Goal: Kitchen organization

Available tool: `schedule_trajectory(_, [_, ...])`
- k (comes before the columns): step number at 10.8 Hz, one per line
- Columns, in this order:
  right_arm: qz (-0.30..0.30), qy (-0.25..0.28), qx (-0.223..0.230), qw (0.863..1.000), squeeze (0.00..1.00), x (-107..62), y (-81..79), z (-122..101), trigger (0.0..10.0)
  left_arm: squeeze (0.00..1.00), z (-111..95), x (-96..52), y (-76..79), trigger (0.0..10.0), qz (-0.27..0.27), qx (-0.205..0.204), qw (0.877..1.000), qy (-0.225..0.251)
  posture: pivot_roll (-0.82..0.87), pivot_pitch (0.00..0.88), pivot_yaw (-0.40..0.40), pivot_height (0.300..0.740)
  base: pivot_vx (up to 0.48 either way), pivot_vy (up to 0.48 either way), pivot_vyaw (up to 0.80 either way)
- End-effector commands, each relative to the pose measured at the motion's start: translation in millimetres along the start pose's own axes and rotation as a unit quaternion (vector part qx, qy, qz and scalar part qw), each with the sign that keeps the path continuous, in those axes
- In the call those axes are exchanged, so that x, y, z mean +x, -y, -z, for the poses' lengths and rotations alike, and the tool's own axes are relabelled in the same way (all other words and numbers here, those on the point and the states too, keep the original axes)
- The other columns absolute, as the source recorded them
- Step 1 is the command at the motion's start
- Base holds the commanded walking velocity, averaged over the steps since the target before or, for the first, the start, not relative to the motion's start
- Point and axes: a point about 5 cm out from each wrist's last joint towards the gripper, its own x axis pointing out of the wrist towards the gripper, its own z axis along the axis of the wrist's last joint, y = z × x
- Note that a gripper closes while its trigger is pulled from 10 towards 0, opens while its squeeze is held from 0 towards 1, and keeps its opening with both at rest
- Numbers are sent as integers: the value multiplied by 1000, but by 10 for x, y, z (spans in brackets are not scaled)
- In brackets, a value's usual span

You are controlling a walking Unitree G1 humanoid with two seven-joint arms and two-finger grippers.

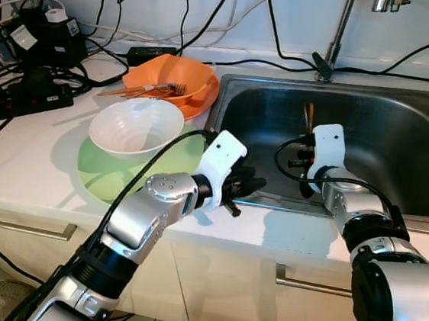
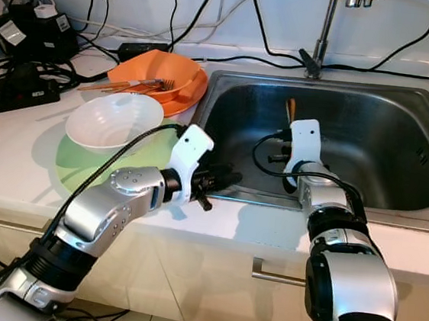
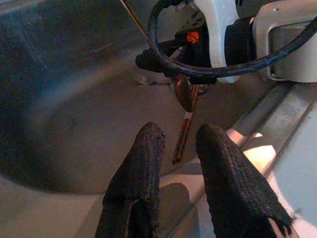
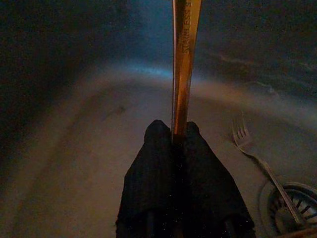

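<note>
White counter (image 1: 37,165) with a steel sink (image 1: 400,149) set into it, cables (image 1: 24,71) and power strips along the back wall, tap (image 1: 337,35) above. Right gripper (image 4: 172,141) is inside the sink, fingers pinched tight on a gold-coloured utensil (image 4: 184,54) (handle stamped "stainless"; which end it holds I cannot tell), the handle pointing away from the wrist and standing up above the basin in the head views. Left gripper (image 3: 179,144) hovers at the sink's front rim, fingers slightly apart and holding nothing, pointed toward the right wrist and the utensil. On the counter left of the sink: white bowl (image 1: 136,125) sitting on a green plate (image 1: 105,176), and behind it an orange bowl (image 1: 178,80) with several utensils (image 1: 149,89) lying across it. Fork (image 4: 257,158) lies on the sink floor next to the drain (image 4: 292,206). Progress estimate: partway. Some cutlery is already gathered in the orange bowl, one piece is in the grasp, at least the fork is left in the sink. Likely next: carry the held piece across to the orange bowl, or pass it to the left gripper.
</note>
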Motion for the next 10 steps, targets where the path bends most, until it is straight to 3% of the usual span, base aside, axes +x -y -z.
schedule_trajectory(1, [-11,-3,-3,1000,0,17,-69,-16,10000,0,-4,-24,4,10000,0,7,1000,-4,55,0,91,740,0,0,0])
schedule_trajectory(2, [-16,-3,-5,1000,427,19,-84,-14,10000,0,-2,-24,5,10000,0,7,1000,-5,55,0,92,740,0,0,0])
schedule_trajectory(3, [-18,-4,-6,1000,737,20,-91,-9,10000,0,-3,-26,4,10000,0,8,1000,-4,55,0,91,740,0,0,0])
schedule_trajectory(4, [-18,-6,-11,1000,729,19,-90,2,10000,0,-4,-26,2,10000,-1,8,1000,-4,56,0,91,740,0,0,0])
schedule_trajectory(5, [-18,-6,-16,1000,0,19,-90,3,10000,0,-4,-28,2,10000,-1,8,1000,-4,56,0,91,740,0,0,0])
schedule_trajectory(8, [-14,-4,-16,1000,0,18,-84,14,10000,0,0,-28,6,10000,0,8,1000,-4,52,0,96,740,0,0,0])
schedule_trajectory(10, [5,33,-16,999,0,13,-54,-87,10000,0,-3,-24,10,10000,2,9,1000,-3,52,0,96,740,0,0,0])
